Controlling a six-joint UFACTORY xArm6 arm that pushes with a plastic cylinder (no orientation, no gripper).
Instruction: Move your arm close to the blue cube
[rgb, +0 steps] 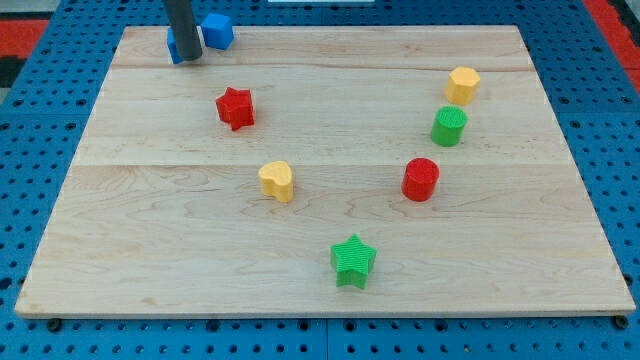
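My tip (188, 58), a bare rod tool with nothing to open or grip, rests at the tabletop's (150, 230) top-left edge against another blue block (174, 47), with the blue cube (218, 31) just beside, up-right.

A red star (235, 107) sits on the wooden board (150, 250), up and toward the view's left of the yellow heart (277, 180). To the heart's right, at about the same level, stands a red cylinder (421, 179). Above that cylinder is a green cylinder (449, 126), and higher again a yellow block (462, 84) (six-sided, as far as can be made out). Below the heart and to its right lies a green star (353, 261).
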